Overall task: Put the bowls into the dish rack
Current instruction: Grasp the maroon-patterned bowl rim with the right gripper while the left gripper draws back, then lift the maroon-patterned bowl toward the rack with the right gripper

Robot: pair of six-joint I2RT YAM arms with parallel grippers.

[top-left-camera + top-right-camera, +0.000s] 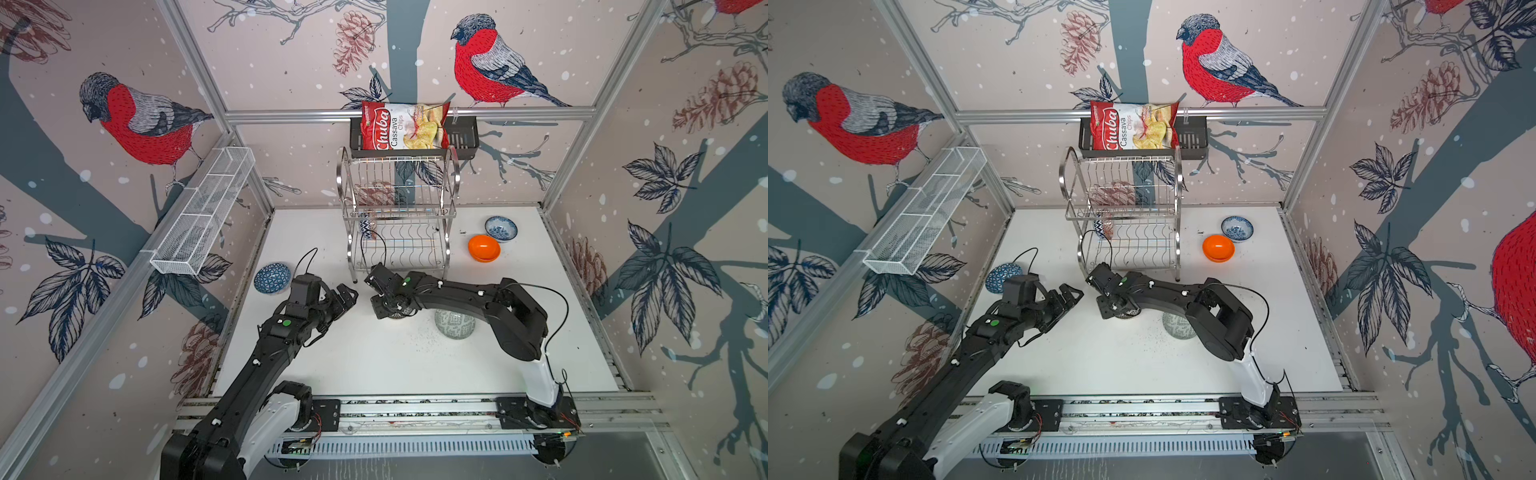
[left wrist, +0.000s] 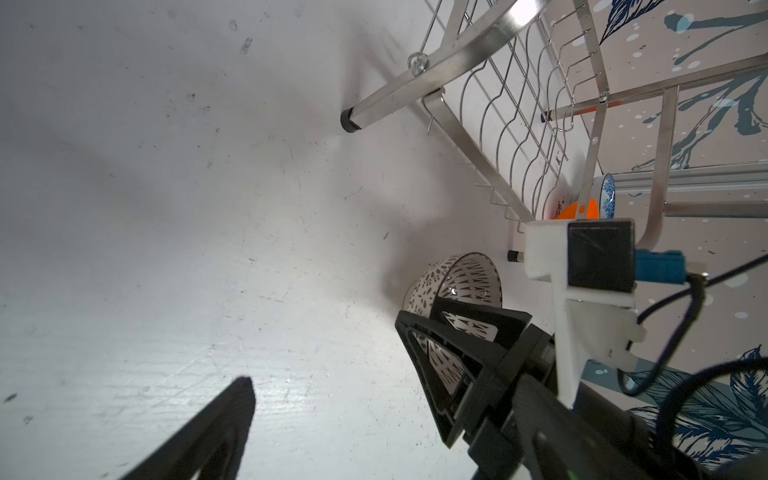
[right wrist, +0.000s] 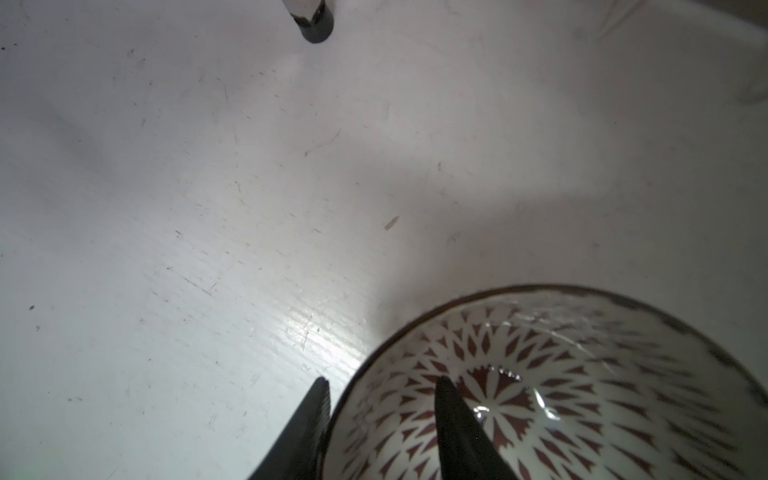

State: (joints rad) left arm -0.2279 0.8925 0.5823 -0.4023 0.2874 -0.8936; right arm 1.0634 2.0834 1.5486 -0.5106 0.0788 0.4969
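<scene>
So far only one bowl is loaded. At the far left the dark blue bowl (image 1: 272, 277) sits on the white table (image 1: 374, 365), well apart from the dish rack (image 1: 399, 216). Just beside it the left gripper (image 1: 350, 291) hovers with its jaws spread wide and nothing between them. In the lower tier of the rack, at its left end, a patterned bowl (image 1: 368, 228) appears to stand on edge among the wires; the upper tier is bare. In front of the rack's near feet the right gripper (image 3: 382, 380) is down at the white bowl with dark petal marks (image 3: 582, 374), which rests mouth-up on the table. One finger is outside its wall and the other inside, at a moderate gap; whether they already pinch the rim I cannot tell. Further right the grey-green bowl (image 1: 455, 325) lies partly under the right arm, seemingly mouth-down. Beyond it, right of the rack, the orange bowl (image 1: 483, 248) and the white-blue floral bowl (image 1: 500, 228) sit close together. By my count five bowls are not yet in the rack. The petal-marked one looks next, and it has only a short way to travel.
</scene>
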